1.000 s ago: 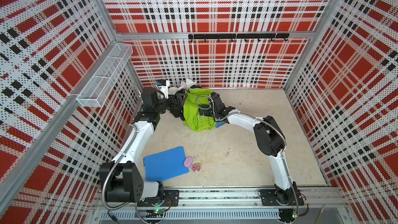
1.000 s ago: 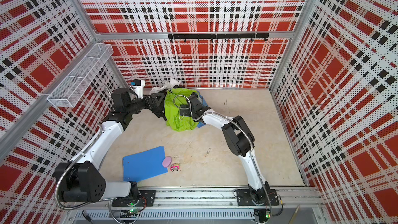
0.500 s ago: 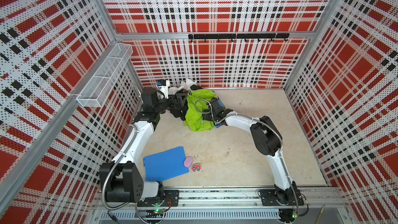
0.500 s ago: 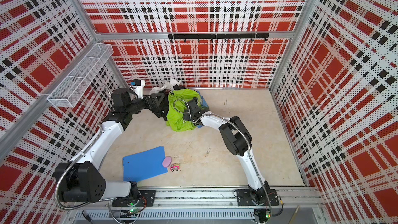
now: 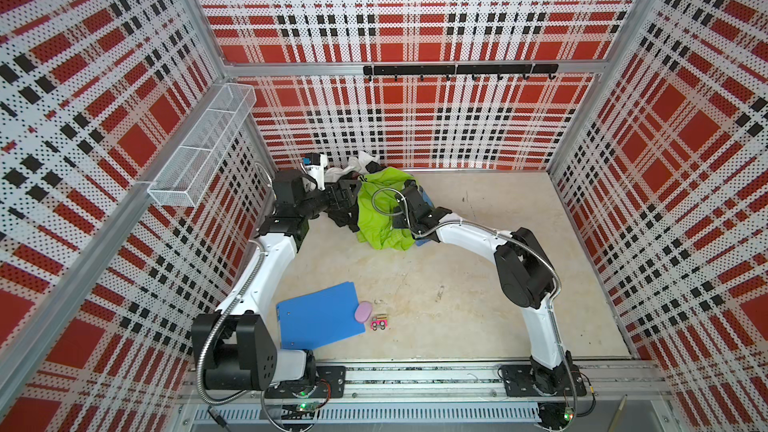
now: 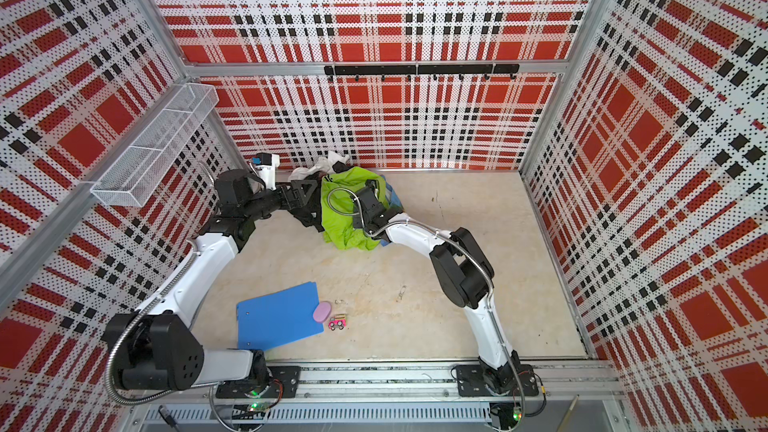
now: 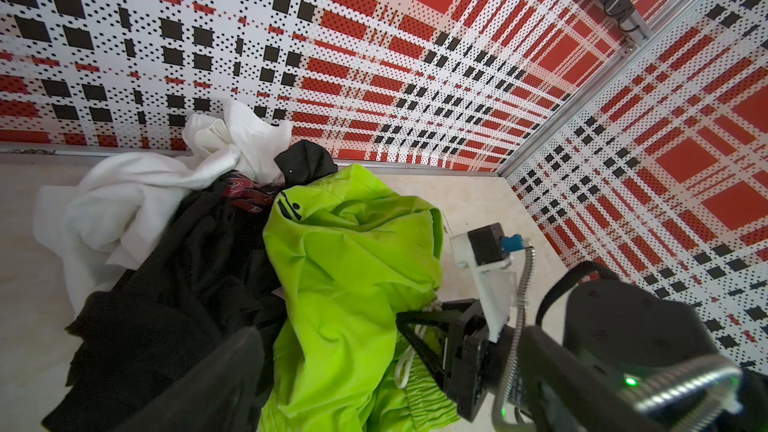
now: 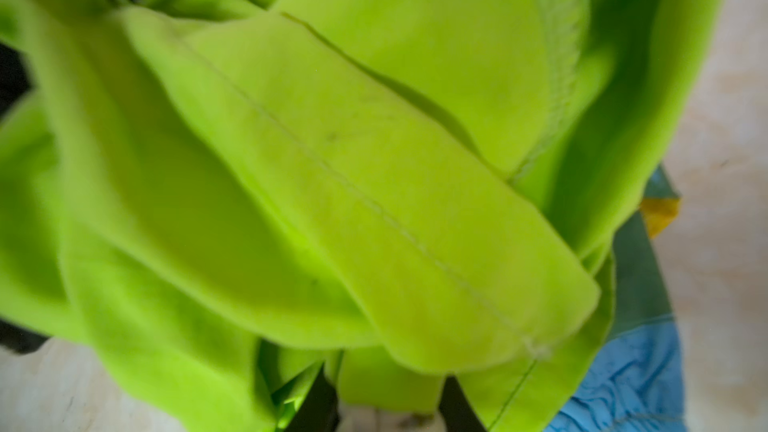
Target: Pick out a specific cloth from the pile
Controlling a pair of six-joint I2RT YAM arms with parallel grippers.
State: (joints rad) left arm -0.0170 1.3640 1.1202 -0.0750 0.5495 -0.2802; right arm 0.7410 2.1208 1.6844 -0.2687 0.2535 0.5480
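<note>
Against the far wall, left of centre, the cloth (image 5: 380,218) lay draped over the right flank of the pile (image 5: 351,166), its long axis running far to near. The right claw (image 8: 386,407) was pinched together on a fold at its near right edge, so a pull rightward looked the natural way out. Just left of it the left claw (image 6: 305,195) hung wide apart over the black shirt (image 7: 174,284), holding nothing. The cloth was thin, shiny, creased lime fabric with a stitched hem and pale drawstring (image 7: 405,361), slippery-looking beside the matte black.
</note>
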